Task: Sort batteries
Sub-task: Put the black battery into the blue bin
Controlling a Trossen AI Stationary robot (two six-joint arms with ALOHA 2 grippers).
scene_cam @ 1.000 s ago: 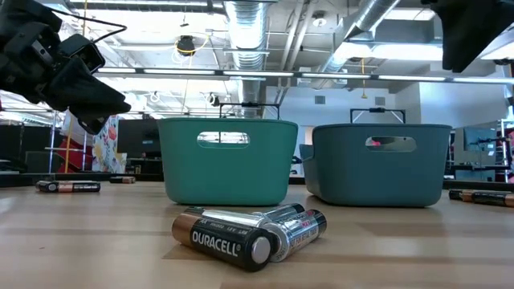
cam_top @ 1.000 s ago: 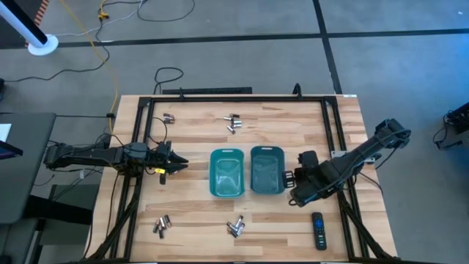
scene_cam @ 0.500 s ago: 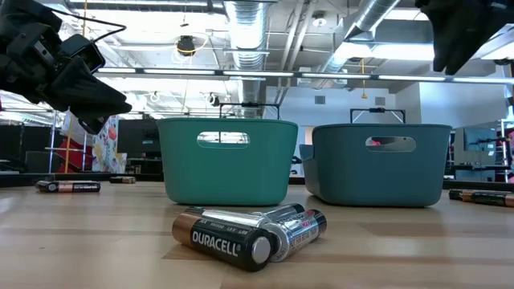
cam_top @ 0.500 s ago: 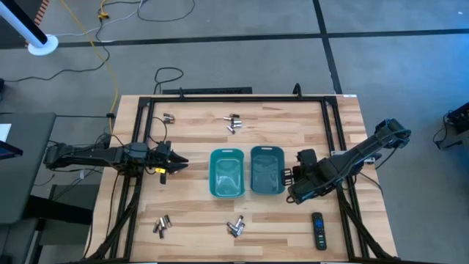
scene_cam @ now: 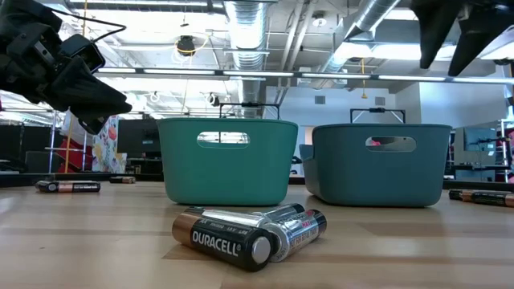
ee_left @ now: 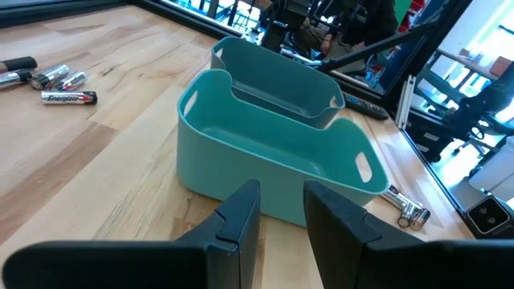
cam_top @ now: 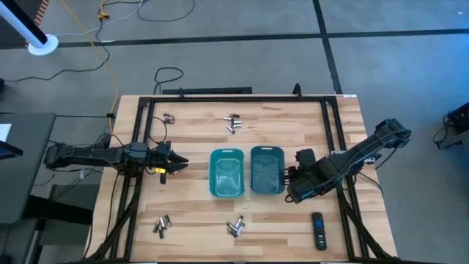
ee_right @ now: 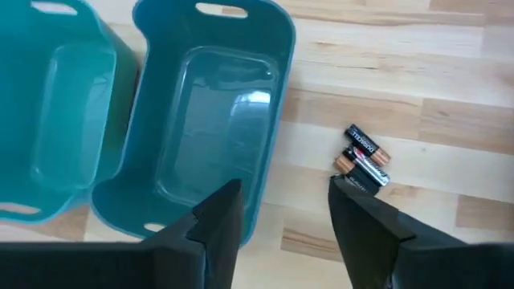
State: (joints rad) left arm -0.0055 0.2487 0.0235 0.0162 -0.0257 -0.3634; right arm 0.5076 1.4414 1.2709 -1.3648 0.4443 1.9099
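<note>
Batteries lie in small heaps on the wooden table: at the near middle (cam_top: 236, 227) (scene_cam: 249, 233), near left (cam_top: 161, 225), far left (cam_top: 168, 117) and far middle (cam_top: 233, 122). A few more batteries (ee_right: 365, 160) lie right of the bins. A light teal bin (cam_top: 226, 173) and a darker teal bin (cam_top: 267, 170) stand side by side at the table's middle. My right gripper (cam_top: 287, 178) (scene_cam: 442, 64) (ee_right: 281, 197) hangs open above the darker bin's right rim, with nothing between its fingers. My left gripper (cam_top: 179, 163) (ee_left: 281, 193) waits left of the bins, slightly open and holding nothing.
A black remote control (cam_top: 318, 230) lies near the table's near right corner. A black frame (cam_top: 234, 97) runs along the table's edges. Bare wood lies between the bins and the near battery heap.
My right gripper has opened above the darker bin: in the low view its fingers formed one dark block and now stand spread apart. It has kept its place. My left arm has kept still.
</note>
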